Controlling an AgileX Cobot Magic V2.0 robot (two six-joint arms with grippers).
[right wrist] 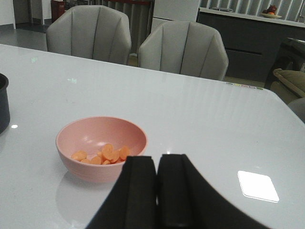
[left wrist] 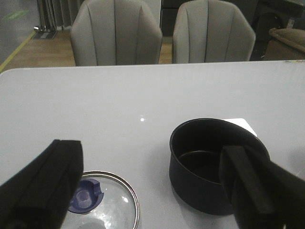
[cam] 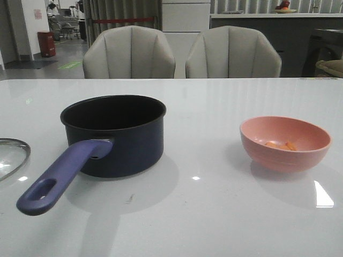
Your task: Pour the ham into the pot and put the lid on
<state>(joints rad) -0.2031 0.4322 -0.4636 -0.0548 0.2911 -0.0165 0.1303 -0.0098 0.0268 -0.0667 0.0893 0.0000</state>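
The dark navy pot (cam: 115, 134) stands on the white table, its purple-blue handle (cam: 61, 175) pointing toward the front left; it also shows, empty, in the left wrist view (left wrist: 212, 162). The glass lid (cam: 9, 156) lies flat at the table's left edge; its blue knob (left wrist: 85, 197) shows in the left wrist view. The ham (cam: 280, 144) lies as orange chunks in a pink bowl (cam: 284, 143) on the right, also in the right wrist view (right wrist: 102, 155). My left gripper (left wrist: 152, 186) is open and empty above the lid and pot. My right gripper (right wrist: 157, 164) is shut and empty, near the bowl.
Two beige chairs (cam: 128, 53) (cam: 233, 52) stand behind the table's far edge. The white table (cam: 203, 209) reaches the front of the view. Neither arm shows in the front view.
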